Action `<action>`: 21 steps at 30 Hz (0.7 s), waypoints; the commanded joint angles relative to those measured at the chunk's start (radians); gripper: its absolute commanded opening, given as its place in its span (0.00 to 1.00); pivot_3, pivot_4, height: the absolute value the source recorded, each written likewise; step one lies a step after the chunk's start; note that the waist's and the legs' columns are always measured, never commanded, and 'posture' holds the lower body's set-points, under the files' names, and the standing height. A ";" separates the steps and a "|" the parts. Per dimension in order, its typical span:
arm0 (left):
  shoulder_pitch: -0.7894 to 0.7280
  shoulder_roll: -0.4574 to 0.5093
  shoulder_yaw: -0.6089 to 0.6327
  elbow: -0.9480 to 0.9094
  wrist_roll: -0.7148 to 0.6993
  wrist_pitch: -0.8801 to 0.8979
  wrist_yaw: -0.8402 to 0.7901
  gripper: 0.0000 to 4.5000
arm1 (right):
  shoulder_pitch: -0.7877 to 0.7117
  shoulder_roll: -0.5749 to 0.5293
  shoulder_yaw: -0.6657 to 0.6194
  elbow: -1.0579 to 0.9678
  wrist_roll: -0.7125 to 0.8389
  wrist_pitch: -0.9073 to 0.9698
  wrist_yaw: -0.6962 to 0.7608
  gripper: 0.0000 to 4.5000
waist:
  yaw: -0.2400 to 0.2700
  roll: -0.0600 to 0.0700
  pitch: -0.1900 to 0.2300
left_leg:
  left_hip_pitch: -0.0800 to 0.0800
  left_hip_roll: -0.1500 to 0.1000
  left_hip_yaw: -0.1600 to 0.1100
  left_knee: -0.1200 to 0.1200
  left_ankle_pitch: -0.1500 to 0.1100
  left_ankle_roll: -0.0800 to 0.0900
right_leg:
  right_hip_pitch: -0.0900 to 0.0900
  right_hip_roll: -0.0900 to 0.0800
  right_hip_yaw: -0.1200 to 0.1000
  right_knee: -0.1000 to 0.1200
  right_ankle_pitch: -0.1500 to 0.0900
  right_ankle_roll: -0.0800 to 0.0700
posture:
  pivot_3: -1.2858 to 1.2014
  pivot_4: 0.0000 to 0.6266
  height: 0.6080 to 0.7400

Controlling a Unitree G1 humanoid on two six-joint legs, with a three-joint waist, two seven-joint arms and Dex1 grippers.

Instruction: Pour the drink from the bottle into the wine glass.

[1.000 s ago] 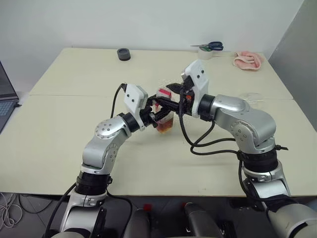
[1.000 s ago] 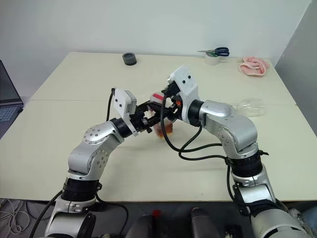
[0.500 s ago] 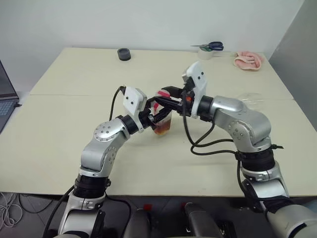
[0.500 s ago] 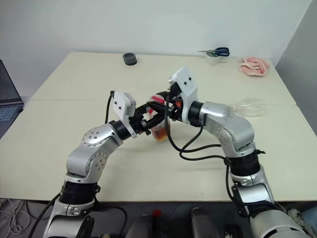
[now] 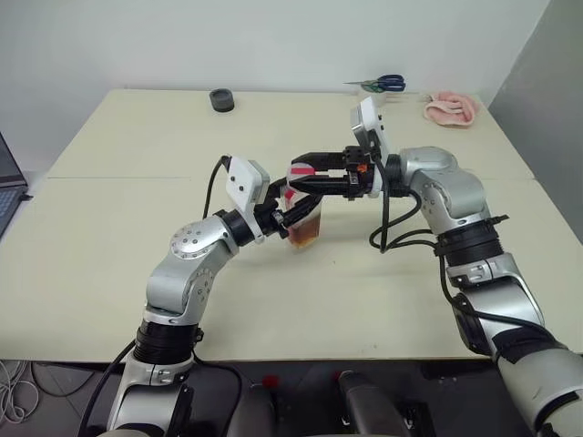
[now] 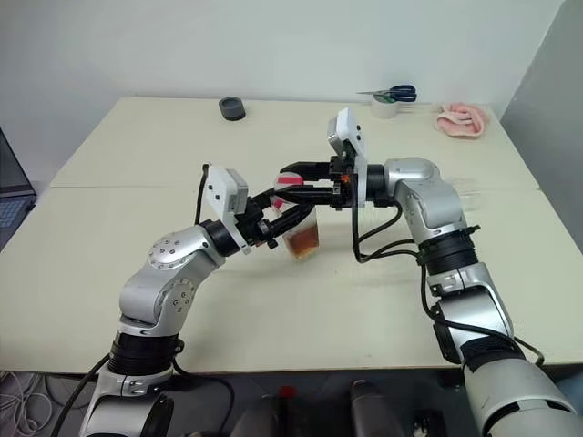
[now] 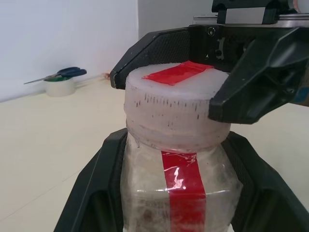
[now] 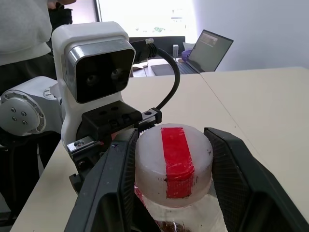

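My left gripper (image 5: 293,215) is shut on the body of the bottle (image 5: 304,221), a small clear plastic one with a red strip (image 7: 182,183) down its side, held upright just above the table (image 5: 137,237). The tea-coloured drink (image 5: 306,239) lies in its bottom. My right gripper (image 5: 303,175) reaches in level from the right, and its two black fingers (image 8: 108,188) press the sides of the whitish cap (image 8: 173,162) with red tape on top. A clear glass shape, the wine glass (image 6: 472,188), shows faintly behind my right forearm, mostly hidden.
At the table's far edge are a black round object (image 5: 221,99), a tape roll with blue scissors on it (image 5: 375,89) and a pink cloth (image 5: 451,107). A laptop (image 5: 7,173) sits at the left edge. A person in grey (image 8: 24,29) stands to my left.
My right elbow has swung forward and the wrist has turned, so the right gripper now lies level across the cap. The bottle and my left gripper have stayed put.
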 commanded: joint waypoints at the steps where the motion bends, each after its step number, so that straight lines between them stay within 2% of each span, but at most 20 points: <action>1: -0.026 -0.005 -0.016 -0.018 0.002 -0.005 -0.004 0.49 | -0.035 0.018 -0.009 -0.094 0.037 0.038 0.008 0.64 | 0.000 0.000 0.000 | 0.000 0.000 0.000 0.000 0.000 0.000 | 0.000 0.000 0.000 0.000 0.000 0.000 | 0.52 0.24 1.00; 5: -0.027 0.001 -0.022 -0.014 0.000 -0.003 -0.014 0.49 | -0.011 -0.003 -0.041 -0.210 0.028 0.076 -0.085 0.96 | 0.000 0.001 0.001 | 0.000 0.000 -0.001 0.000 0.000 0.000 | 0.000 0.000 -0.001 0.001 0.000 0.000 | 0.52 0.24 1.00; 6: -0.028 0.002 -0.023 -0.013 -0.002 -0.002 -0.017 0.49 | 0.002 -0.013 -0.048 -0.258 0.028 0.091 -0.111 1.00 | 0.000 0.001 0.001 | 0.000 0.000 -0.001 0.000 0.000 0.000 | 0.000 0.000 -0.001 0.001 0.000 0.000 | 0.52 0.24 1.00; 10: -0.034 0.000 -0.030 -0.002 -0.007 -0.006 -0.038 0.49 | 0.054 -0.048 -0.053 -0.415 0.005 0.152 -0.236 1.00 | 0.003 0.001 0.001 | 0.000 0.000 -0.001 0.000 0.000 0.000 | 0.000 0.000 -0.001 0.000 0.000 0.001 | 0.52 0.24 1.00; 15: -0.053 0.016 -0.044 0.016 -0.018 -0.026 -0.118 0.49 | 0.180 -0.110 -0.096 -0.692 0.021 0.443 -0.463 1.00 | 0.013 0.001 0.001 | 0.000 0.000 -0.001 0.000 0.000 0.000 | 0.000 0.000 -0.001 0.000 0.000 0.001 | 0.52 0.24 1.00; 21: -0.073 0.036 -0.044 0.078 -0.009 -0.060 -0.197 0.49 | 0.272 -0.095 -0.188 -0.946 0.109 0.690 -0.651 1.00 | 0.013 0.001 0.001 | 0.000 0.000 0.000 0.000 0.000 0.000 | -0.001 0.001 0.000 0.001 -0.003 0.005 | 0.52 0.24 1.00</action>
